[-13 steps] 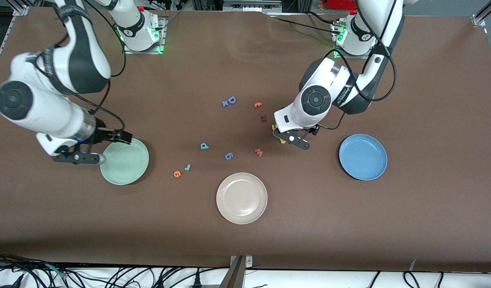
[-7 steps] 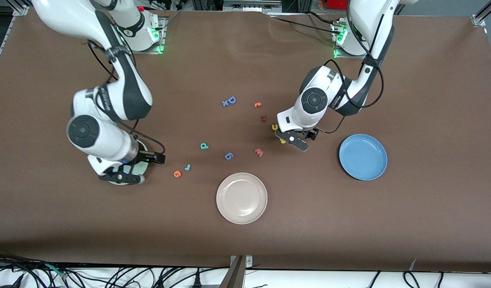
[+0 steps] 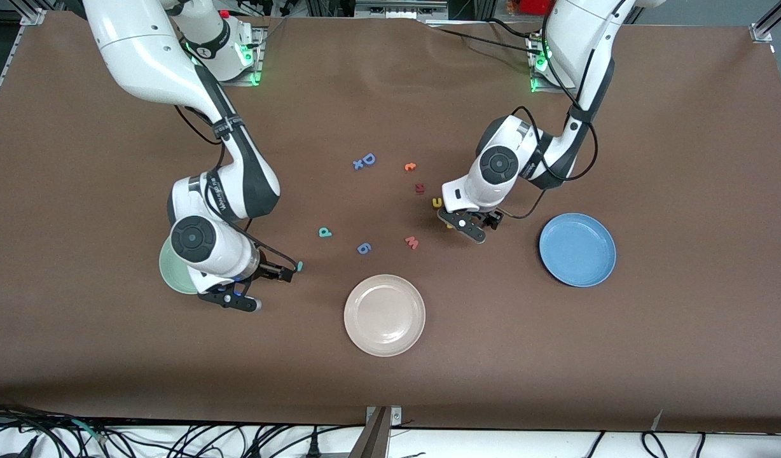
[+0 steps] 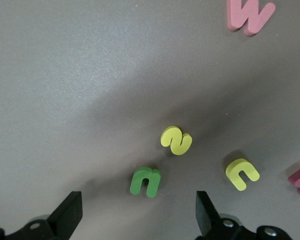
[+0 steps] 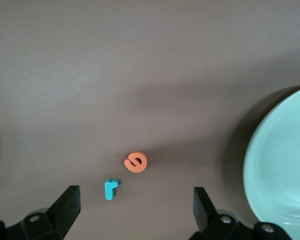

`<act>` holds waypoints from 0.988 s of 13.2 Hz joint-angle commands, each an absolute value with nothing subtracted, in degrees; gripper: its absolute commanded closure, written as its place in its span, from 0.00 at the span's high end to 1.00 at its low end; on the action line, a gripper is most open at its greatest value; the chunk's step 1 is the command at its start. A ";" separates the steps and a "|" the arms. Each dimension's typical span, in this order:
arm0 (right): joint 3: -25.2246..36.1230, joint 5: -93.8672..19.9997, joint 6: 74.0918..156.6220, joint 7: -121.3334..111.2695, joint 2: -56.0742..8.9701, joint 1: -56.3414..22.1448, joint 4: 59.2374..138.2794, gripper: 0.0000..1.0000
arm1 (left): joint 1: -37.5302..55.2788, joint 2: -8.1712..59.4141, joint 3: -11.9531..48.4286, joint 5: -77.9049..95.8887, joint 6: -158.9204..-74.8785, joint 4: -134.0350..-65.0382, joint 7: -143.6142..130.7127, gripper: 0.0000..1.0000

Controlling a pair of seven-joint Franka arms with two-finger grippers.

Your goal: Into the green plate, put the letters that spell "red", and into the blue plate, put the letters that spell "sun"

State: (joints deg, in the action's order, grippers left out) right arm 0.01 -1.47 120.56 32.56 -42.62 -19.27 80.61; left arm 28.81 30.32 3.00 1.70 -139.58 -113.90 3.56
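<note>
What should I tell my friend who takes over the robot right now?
Left gripper: open, empty, over the green n, yellow s and yellow u.
Right gripper: open, empty, over the orange e and teal r, beside the green plate.
Teal d lies on the table.
Blue plate holds nothing.
Done: nothing placed. Left: all twelve letters.

Hidden in the front view under the right arm: orange "e" (image 5: pixel 136 162), much of green plate (image 3: pixel 169 270).
</note>
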 commanded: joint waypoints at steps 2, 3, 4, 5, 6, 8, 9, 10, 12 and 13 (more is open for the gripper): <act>0.44 -1.41 123.21 34.80 -45.61 -19.60 78.66 1.00 | 29.27 31.72 2.64 -2.11 -142.82 -114.17 4.31 1.00; 0.44 -1.23 124.61 35.94 -46.31 -19.69 78.75 1.00 | 29.35 31.82 2.64 -2.11 -142.82 -114.17 4.31 1.00; 0.44 -1.14 125.50 36.21 -46.67 -20.04 78.75 1.00 | 29.36 31.99 2.64 -2.11 -142.91 -114.17 4.31 1.00; 0.44 -1.06 126.38 36.21 -47.10 -20.04 78.84 1.00 | 29.36 32.08 2.64 -2.20 -142.91 -114.26 4.31 1.00; 0.44 -0.53 127.43 36.21 -47.46 -20.04 78.92 1.00 | 29.44 32.17 2.64 -2.20 -142.91 -114.26 4.31 0.99; 0.44 -0.44 128.23 36.30 -48.07 -20.13 79.10 1.00 | 29.79 32.52 2.55 -2.20 -142.91 -114.26 4.31 0.97; 0.44 -0.35 128.49 36.30 -48.08 -20.39 79.62 1.00 | 29.88 32.61 2.64 -2.20 -142.91 -114.17 4.31 0.93; 0.53 -0.35 129.80 36.30 -48.08 -20.39 80.67 1.00 | 29.88 32.61 2.64 -2.28 -142.91 -114.08 4.31 0.88; 0.44 -0.35 131.92 36.30 -48.08 -20.39 82.09 1.00 | 29.88 32.61 2.64 -3.85 -142.91 -113.99 4.31 0.68; 0.53 -0.35 132.27 36.30 -48.34 -20.39 82.18 1.00 | 29.88 32.61 2.64 -4.30 -142.91 -113.99 4.31 0.51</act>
State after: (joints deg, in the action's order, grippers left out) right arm 0.16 -1.19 130.52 35.18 -48.07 -19.89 81.46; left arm 29.37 32.69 3.08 -2.25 -142.23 -113.94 3.81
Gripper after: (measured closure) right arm 0.000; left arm 0.203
